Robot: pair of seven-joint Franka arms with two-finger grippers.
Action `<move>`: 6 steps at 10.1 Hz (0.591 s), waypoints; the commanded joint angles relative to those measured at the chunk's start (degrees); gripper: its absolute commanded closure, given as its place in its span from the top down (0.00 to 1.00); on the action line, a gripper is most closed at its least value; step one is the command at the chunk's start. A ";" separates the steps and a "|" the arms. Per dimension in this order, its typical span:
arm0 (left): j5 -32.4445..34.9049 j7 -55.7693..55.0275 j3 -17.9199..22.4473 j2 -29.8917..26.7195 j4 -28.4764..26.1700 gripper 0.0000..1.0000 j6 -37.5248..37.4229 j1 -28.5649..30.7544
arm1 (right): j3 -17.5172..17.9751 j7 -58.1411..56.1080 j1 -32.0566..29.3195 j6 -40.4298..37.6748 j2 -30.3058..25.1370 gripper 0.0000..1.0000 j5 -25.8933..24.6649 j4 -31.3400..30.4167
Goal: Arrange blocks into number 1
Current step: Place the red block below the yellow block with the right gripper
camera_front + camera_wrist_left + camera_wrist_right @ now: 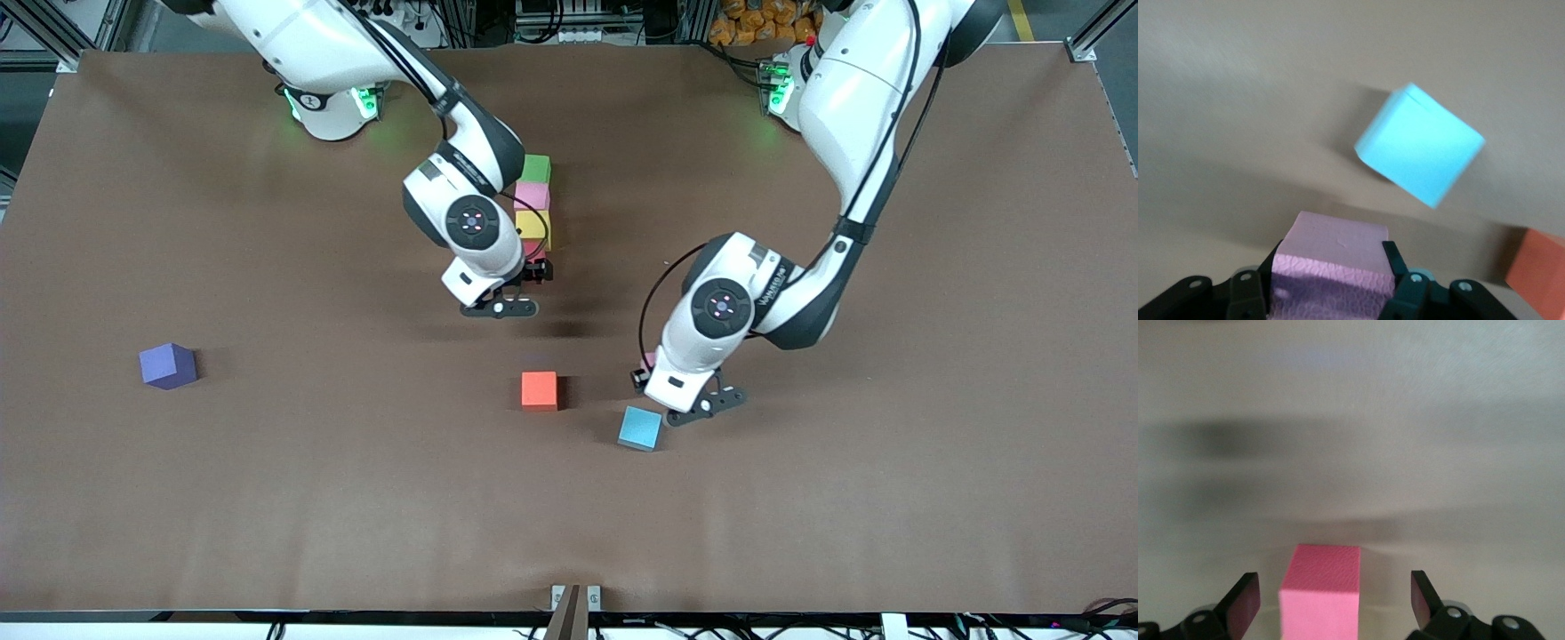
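- Green block (535, 168), pink block (532, 196) and yellow block (532, 228) lie touching in a line.
- Right gripper (1333, 599), fingers released, is above a bright pink block (1320, 599) at the line's nearer end.
- Left gripper (1332, 285) grasps the pale pink block (1333, 261) beside the light blue block (640, 428).

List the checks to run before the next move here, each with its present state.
1. Right claw open above reddish block on the table: ok.
2. Reddish block aligned with yellow block: cannot tell, claw hides it.
3. Green block, pink block, yellow block in straight row: ok.
4. Left claw, over table beside blue block, shut on pale pink block: ok.
5. Orange block apart from the row: ok.
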 commanded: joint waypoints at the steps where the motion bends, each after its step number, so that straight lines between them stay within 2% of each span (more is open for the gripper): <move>1: -0.15 -5.72 0.62 -1.31 -1.06 0.00 -0.37 -4.90 | 0.40 -0.74 -3.56 -5.05 -4.12 1.00 5.19 2.92; 3: -0.15 -10.12 1.05 -0.88 -0.71 0.00 -0.11 -10.34 | -1.26 -9.48 -9.87 -13.29 -9.56 1.00 6.26 4.42; 4: -0.23 -11.62 1.84 -0.70 -0.45 0.00 0.25 -12.89 | -3.19 -14.06 -12.43 -16.55 -12.81 1.00 6.26 4.43; 6: -0.15 -13.04 3.24 -0.26 -0.44 0.00 0.77 -17.20 | -10.20 -19.35 -14.82 -21.40 -18.52 1.00 6.26 4.34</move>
